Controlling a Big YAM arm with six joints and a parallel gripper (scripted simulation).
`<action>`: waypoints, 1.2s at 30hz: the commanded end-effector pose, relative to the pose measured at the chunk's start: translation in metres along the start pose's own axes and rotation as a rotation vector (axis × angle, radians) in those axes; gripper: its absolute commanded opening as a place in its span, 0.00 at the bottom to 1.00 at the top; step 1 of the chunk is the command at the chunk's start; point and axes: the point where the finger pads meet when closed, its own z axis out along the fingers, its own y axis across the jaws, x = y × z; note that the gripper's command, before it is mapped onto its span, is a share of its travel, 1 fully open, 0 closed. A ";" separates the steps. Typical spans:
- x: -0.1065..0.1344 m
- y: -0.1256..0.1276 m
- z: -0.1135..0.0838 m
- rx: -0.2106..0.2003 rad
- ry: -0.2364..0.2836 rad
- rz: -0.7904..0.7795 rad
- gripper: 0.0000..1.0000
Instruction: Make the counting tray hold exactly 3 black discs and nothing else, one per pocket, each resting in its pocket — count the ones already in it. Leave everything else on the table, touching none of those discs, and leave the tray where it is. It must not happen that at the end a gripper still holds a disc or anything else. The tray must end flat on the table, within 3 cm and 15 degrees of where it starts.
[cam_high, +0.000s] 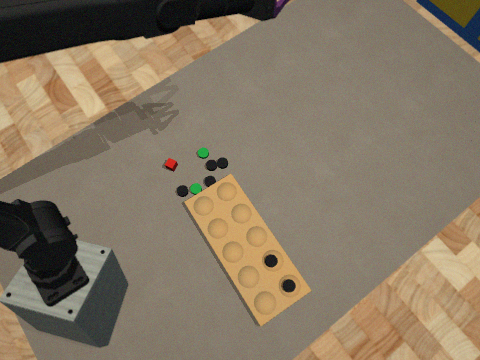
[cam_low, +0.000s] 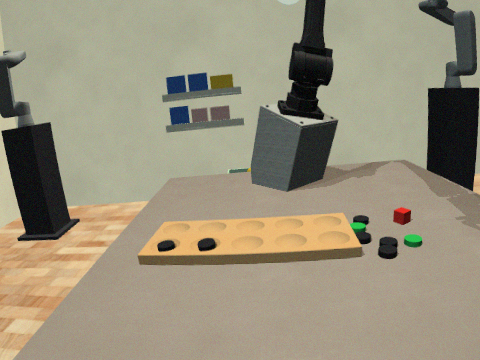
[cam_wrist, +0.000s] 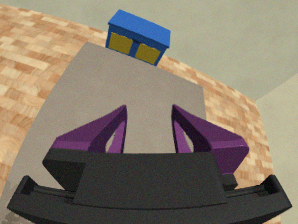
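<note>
The wooden counting tray (cam_high: 237, 232) (cam_low: 250, 258) lies flat. One black disc (cam_high: 271, 260) (cam_low: 206, 244) and another black disc (cam_high: 288, 285) (cam_low: 166, 245) rest in neighbouring pockets at one end; the other pockets are empty. Off the opposite end, a black disc (cam_high: 210, 181) (cam_low: 363, 237) and a green disc (cam_high: 195, 189) (cam_low: 357, 227) lie close against the tray edge; whether they touch it is unclear. A black disc (cam_high: 182, 191) (cam_low: 360, 220) lies beside that green one. Two black discs (cam_high: 211, 165) (cam_high: 222, 163) lie together farther out. My gripper (cam_wrist: 149, 110) is partly open and empty, high up, away from the tray.
A second green disc (cam_high: 203, 153) (cam_low: 413, 240) and a red cube (cam_high: 171, 164) (cam_low: 402, 216) lie near the loose black discs. The arm's grey base block (cam_high: 107, 300) (cam_low: 285, 150) stands beside the tray. A blue and yellow cabinet (cam_wrist: 139, 35) stands beyond the mat's far edge.
</note>
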 end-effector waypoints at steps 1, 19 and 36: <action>-0.038 -0.020 0.003 0.041 -0.065 0.036 0.45; -0.072 -0.004 -0.018 0.018 -0.143 0.119 0.45; -0.007 0.022 -0.009 -0.030 -0.033 0.290 0.45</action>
